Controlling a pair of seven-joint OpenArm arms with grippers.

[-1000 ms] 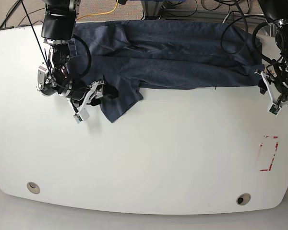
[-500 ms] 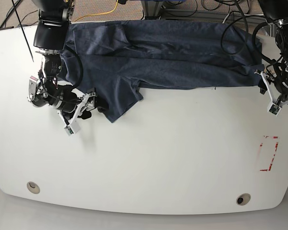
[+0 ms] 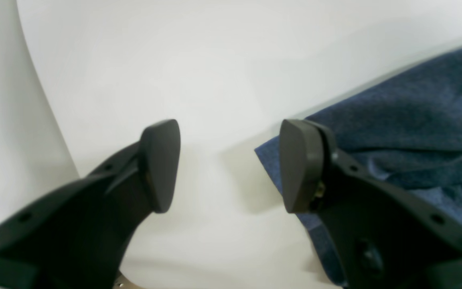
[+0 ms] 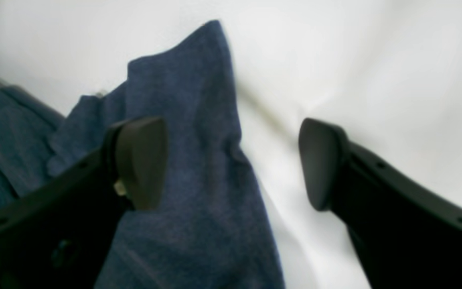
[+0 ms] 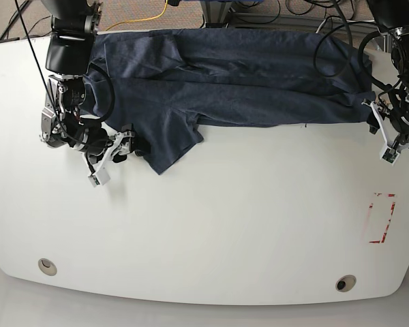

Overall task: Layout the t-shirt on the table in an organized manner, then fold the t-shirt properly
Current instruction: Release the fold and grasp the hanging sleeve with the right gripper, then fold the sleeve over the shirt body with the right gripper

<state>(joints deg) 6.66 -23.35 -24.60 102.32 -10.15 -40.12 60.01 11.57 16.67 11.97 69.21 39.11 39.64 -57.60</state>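
Layout stage, unfinished: t-shirt (image 5: 225,75) bunched and creased along the table's (image 5: 245,225) far edge, no folds made. Right gripper (image 4: 231,162) gapes wide, empty, sleeve flap lying between and under its fingers. Left gripper (image 3: 229,164) part open, empty; hem corner just beside one finger. Only the base view shows the whole shirt.

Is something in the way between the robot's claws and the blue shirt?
Nothing visible. The right end effector is open directly over a flap of the t-shirt, and the left end effector is open at the cloth's corner on the table.
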